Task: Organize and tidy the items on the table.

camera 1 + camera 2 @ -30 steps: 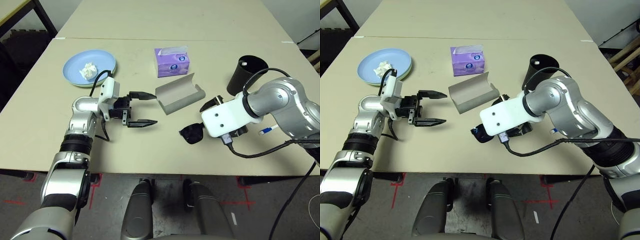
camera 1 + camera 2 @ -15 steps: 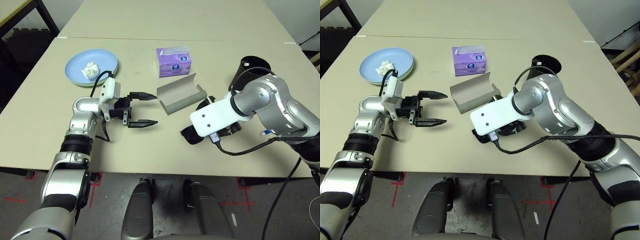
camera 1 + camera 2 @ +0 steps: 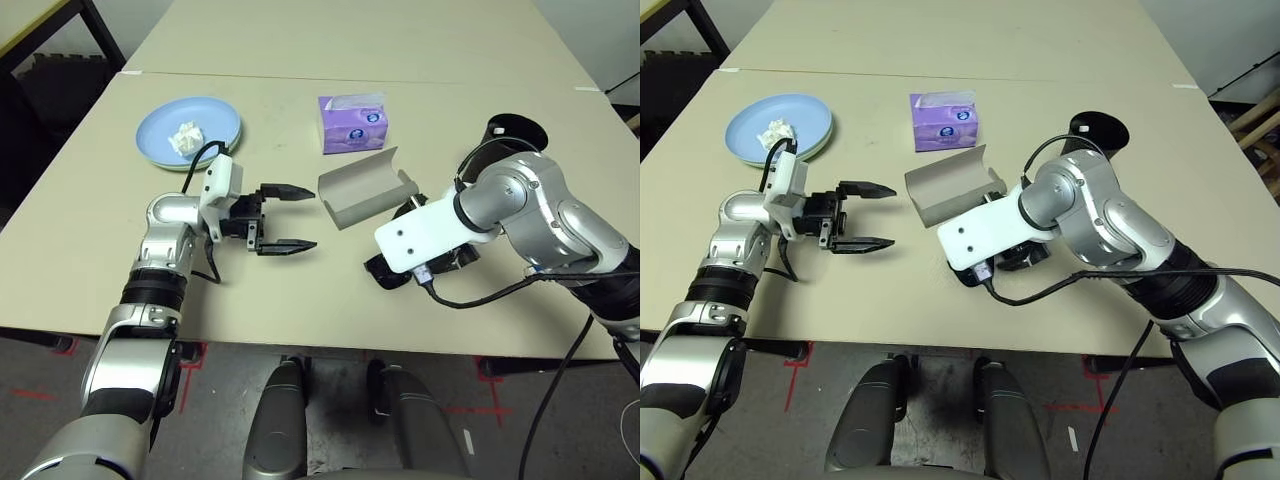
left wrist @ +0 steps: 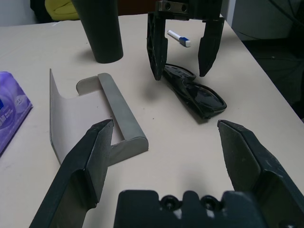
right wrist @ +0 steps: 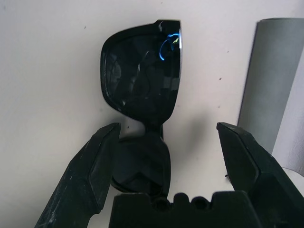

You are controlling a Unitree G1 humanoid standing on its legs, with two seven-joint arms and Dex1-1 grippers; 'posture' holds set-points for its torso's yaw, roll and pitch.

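Note:
Black sunglasses (image 5: 142, 90) lie folded on the table (image 3: 300, 310), just in front of the open grey glasses case (image 3: 365, 186). My right gripper (image 5: 167, 128) points down over them, open, one finger on each side of the frame without touching it. The left wrist view shows this gripper (image 4: 180, 73) standing over one end of the sunglasses (image 4: 194, 95). My left gripper (image 3: 305, 218) hovers open and empty, left of the case and pointing at it. Stacked round plates (image 3: 188, 131) with a white tissue wad (image 3: 185, 137) sit far left. A black cup (image 3: 505, 140) stands at the right, a white pen (image 4: 179, 39) behind my right gripper.
A purple tissue box (image 3: 352, 122) stands behind the case, near the table's seam. My right forearm and its cables lie across the table's right side. Bare tabletop runs along the near edge between the two arms.
My right arm has swung left, bringing its open gripper over the sunglasses. My left arm has stayed put. The camera has shifted slightly.

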